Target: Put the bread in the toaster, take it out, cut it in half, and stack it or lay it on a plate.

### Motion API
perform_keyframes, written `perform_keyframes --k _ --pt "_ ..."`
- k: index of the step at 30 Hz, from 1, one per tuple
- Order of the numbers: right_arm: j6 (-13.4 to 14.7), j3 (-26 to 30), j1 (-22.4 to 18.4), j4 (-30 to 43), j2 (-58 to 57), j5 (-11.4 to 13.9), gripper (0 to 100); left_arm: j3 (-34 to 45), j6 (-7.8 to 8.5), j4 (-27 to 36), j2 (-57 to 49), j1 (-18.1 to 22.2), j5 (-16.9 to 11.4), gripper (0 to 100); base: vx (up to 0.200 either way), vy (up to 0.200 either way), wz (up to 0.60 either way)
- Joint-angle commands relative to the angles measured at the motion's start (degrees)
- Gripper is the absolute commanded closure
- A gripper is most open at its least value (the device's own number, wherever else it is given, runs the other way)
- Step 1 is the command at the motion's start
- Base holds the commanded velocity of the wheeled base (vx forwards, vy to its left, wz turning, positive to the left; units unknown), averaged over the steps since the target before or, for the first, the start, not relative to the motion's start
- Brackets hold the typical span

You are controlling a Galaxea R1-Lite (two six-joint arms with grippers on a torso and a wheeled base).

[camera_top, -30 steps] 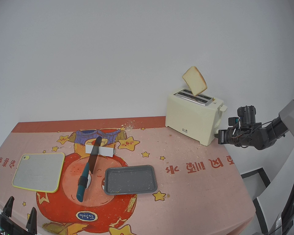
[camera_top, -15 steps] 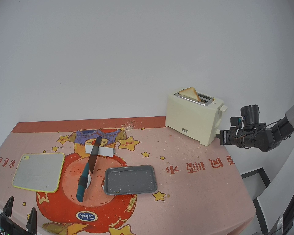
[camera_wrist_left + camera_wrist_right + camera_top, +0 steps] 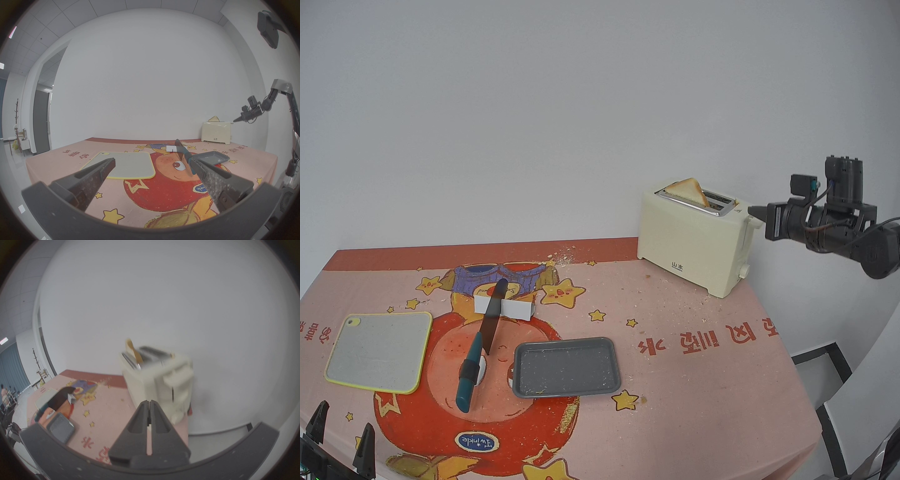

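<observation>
My right hand (image 3: 756, 212), fingers pressed together and empty, hangs in the air just right of the toaster's (image 3: 690, 247) top. The bread (image 3: 689, 189) sits in a slot, one corner showing. My left hand (image 3: 151, 161), spread wide, hovers over the bench's (image 3: 706, 375) near-left corner.

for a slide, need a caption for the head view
Bread sticks up from the toaster, right gripper beside its top; knife, tray and cutting board wait in front.
</observation>
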State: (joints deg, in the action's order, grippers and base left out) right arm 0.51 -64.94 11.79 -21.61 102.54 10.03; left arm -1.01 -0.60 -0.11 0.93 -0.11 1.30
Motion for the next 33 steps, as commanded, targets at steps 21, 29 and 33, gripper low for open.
perform_keyframes --k 21,29,33 --pt "-15.01 -31.04 3.24 12.82 21.21 4.91 0 1.01 -0.02 0.02 -0.57 0.02 0.01 0 0.0 0.0 0.0" --pt "-15.01 -38.07 3.24 13.44 26.14 5.0 0 1.01 -0.02 0.02 -0.57 0.02 0.01 0 0.0 0.0 0.0" --pt "-15.01 -40.18 3.33 16.43 26.58 4.91 0 1.01 -0.02 -0.07 -0.57 0.02 0.01 0 0.0 0.0 0.0"
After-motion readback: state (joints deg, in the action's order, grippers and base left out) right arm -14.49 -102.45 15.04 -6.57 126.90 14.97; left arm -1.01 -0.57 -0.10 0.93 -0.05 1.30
